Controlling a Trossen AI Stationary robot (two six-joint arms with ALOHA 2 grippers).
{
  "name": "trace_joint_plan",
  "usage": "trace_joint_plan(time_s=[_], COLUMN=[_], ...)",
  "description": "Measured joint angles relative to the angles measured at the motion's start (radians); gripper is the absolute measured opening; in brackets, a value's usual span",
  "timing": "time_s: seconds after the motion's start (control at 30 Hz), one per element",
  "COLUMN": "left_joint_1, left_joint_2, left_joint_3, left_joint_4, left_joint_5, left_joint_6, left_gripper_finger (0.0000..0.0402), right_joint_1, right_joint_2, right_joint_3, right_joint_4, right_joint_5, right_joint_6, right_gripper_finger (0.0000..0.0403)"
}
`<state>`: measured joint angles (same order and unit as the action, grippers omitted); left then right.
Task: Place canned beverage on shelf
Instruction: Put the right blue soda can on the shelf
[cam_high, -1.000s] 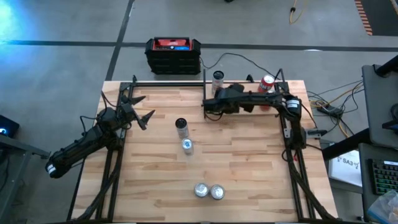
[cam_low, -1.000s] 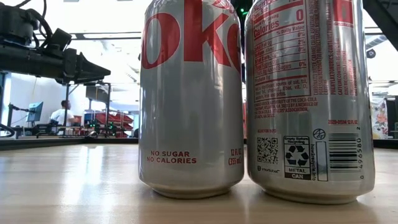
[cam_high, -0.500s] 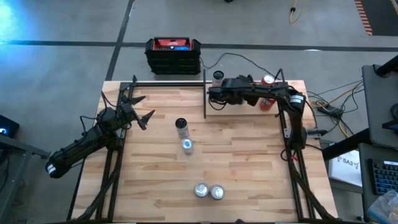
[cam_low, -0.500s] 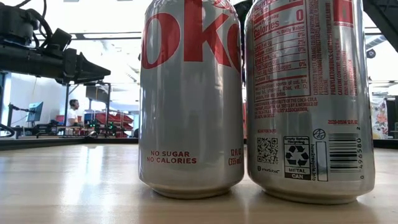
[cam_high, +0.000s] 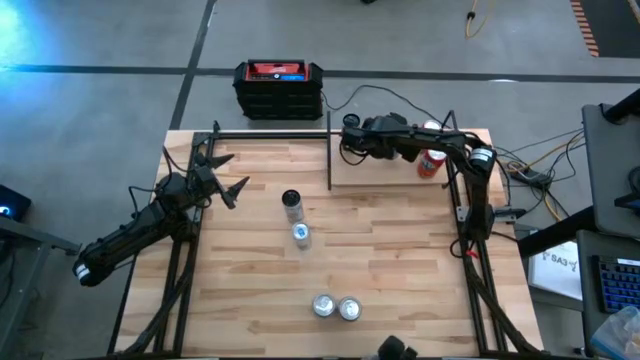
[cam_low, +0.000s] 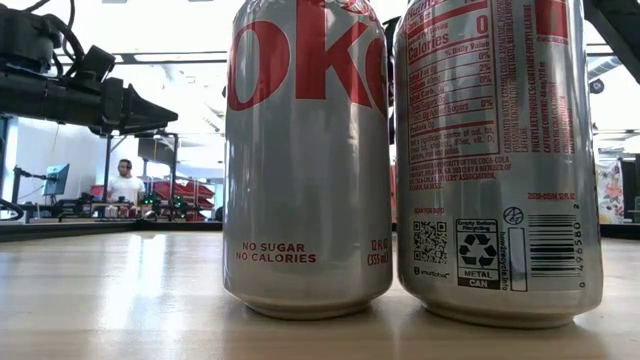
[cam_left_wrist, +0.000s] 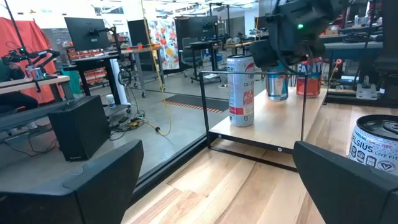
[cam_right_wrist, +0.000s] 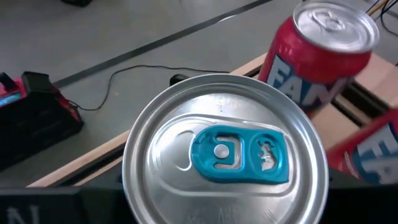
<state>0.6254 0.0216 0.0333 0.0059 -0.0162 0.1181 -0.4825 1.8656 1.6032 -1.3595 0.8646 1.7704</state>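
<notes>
Nearly placed: a crowded back corner

Nearest, two silver cans (cam_low: 308, 160) stand side by side at the bench's (cam_high: 400, 270) front edge. The left gripper (cam_high: 228, 186) waits at the left side, jaws wide apart. Farther back, the right gripper (cam_high: 352, 138) is clamped on the blue-tabbed can (cam_right_wrist: 224, 152) over the shelf (cam_high: 385, 172); I cannot tell whether its base touches the board. A white can (cam_left_wrist: 241, 90) stands just beside it and red cans (cam_right_wrist: 317, 50) are close, so a sideways drift or a tilted release could topple one. A second ago this arm was at the shelf's front edge; it has moved rearward.
</notes>
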Motion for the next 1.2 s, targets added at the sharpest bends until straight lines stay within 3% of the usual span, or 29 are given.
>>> trace_joint_plan(time_s=[0.33, 0.97, 1.2], left_joint_1=[0.000, 0.000, 0.000], left_joint_2=[0.000, 0.000, 0.000], left_joint_3=[0.000, 0.000, 0.000], left_joint_4=[0.000, 0.000, 0.000], left_joint_5=[0.000, 0.000, 0.000], left_joint_6=[0.000, 0.000, 0.000], left_gripper_finger=[0.0398, 0.0398, 0.0398], right_joint_1=[-0.070, -0.077, -0.076], right_joint_2=[0.000, 0.000, -0.001], right_joint_3=[-0.001, -0.001, -0.001], right_joint_4=[0.022, 0.079, 0.117], right_joint_5=[-0.010, -0.050, -0.069], right_joint_6=[-0.073, -0.141, -0.175], right_gripper_finger=[0.0215, 0.0217, 0.0276])
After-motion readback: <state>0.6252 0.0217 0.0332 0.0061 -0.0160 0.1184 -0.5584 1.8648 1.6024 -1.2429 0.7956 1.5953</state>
